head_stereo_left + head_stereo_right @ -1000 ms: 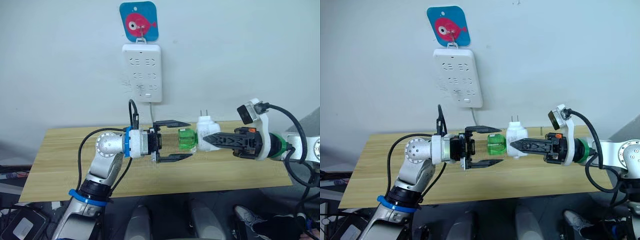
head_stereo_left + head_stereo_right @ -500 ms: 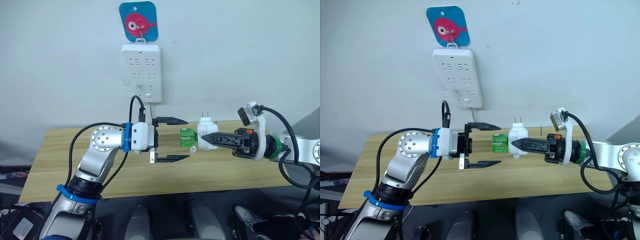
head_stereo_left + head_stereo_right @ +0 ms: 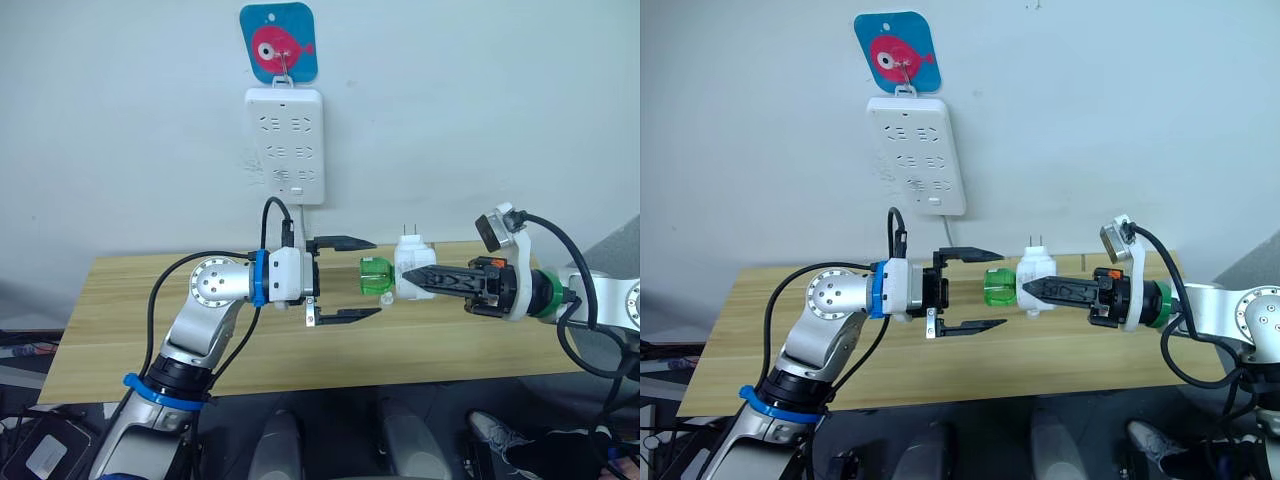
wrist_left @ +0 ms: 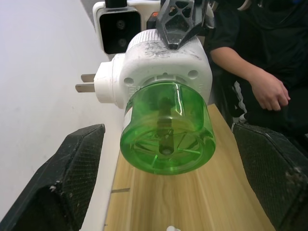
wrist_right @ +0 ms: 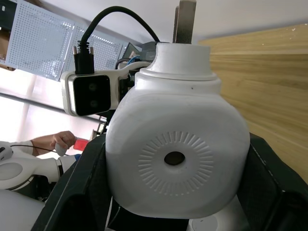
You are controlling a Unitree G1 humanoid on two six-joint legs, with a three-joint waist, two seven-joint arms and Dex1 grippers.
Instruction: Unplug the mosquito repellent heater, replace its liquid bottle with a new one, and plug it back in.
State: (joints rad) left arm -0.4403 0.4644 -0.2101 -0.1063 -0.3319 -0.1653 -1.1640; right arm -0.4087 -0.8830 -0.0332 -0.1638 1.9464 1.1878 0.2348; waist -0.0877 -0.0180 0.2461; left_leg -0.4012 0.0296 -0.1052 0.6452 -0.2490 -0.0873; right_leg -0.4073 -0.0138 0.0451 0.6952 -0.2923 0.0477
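Left eye view: L pincer [image 3: 345, 279] agape, empty

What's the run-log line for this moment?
heater: unplugged, held by right gripper | green bottle: attached | left gripper: open, tips either side of bottle

1. The right gripper [image 3: 412, 281] covers part of the mosquito repellent heater [image 3: 411, 262]'s body where it clamps it.
2. The person [image 4: 255, 53] behind the heater is cut off by the left wrist view's edge.
3. The socket strip [image 3: 285, 145]'s cord drops behind the left gripper [image 3: 345, 278] and desk [image 3: 120, 310].
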